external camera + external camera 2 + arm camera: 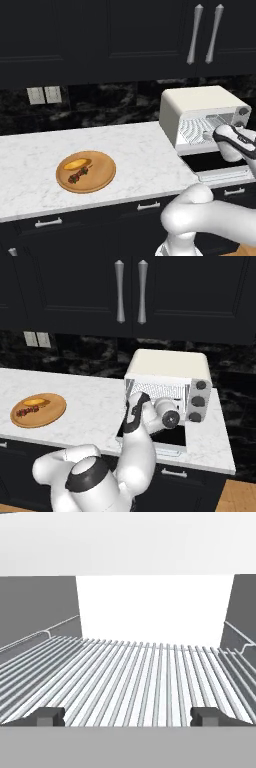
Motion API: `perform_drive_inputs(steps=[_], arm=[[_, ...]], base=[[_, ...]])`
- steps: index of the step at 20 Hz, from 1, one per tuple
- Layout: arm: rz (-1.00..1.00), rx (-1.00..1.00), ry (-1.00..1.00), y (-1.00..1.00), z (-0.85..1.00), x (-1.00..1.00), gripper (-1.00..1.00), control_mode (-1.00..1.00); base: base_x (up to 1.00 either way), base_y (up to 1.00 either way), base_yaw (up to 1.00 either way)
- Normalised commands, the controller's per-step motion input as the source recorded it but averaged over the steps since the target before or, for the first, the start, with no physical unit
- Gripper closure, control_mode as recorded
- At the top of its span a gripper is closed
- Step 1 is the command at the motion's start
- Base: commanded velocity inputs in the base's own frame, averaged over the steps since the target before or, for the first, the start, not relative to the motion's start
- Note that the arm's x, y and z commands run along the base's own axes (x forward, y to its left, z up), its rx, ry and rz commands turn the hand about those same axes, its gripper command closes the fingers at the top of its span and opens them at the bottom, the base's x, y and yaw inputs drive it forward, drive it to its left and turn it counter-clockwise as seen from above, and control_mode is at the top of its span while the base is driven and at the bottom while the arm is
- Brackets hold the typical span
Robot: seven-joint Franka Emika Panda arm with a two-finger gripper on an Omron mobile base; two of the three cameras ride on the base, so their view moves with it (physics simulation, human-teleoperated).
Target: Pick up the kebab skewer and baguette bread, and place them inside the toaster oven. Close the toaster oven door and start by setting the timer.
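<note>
Hand view, facing into the toaster oven [150,607]: cavity wide before the fingers [47,716], wire rack [140,677] running forward from just ahead of the fingertips, bare of food. Fingers spread fully apart, grasping nothing. Left base view: toaster oven door [220,167] dropped flat below and in front of the gripper [216,134], gripper at the oven mouth. Wooden board [86,171] far off to the fingers' left, well apart from the oven, carrying the baguette bread [76,163] with the kebab skewer [78,175] just beside it. Step in hand, judged: oven opened, neither item yet fetched. Next move, judged: withdrawal from the cavity, travel left to the board, descent over one item, closing on it. No brand, label or legible writing anywhere.
</note>
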Motion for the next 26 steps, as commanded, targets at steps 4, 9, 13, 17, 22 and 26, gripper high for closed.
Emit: perform_drive_inputs(steps=[4,9,13,17,22,26], arm=[[0.10,0.00,0.43,-0.09,-0.39,-1.00,-1.00,-1.00],[0.10,0.00,0.40,-0.17,-0.28,-1.00,-1.00,-1.00],[0.09,0.03,0.07,0.10,0.88,-0.93,-1.00,-1.00],[0.07,-0.05,0.00,0.93,1.00,-0.89,-1.00,-1.00],[0.17,-0.19,0.07,1.00,0.60,-0.39,-1.00,-1.00],[0.12,-0.13,0.09,1.00,0.45,-0.11,-1.00,-1.00]], base=[[0.00,0.00,0.00],[0.00,0.00,0.00],[0.00,0.00,0.00],[0.00,0.00,0.00],[0.00,0.00,0.00],[0.00,0.00,0.00]])
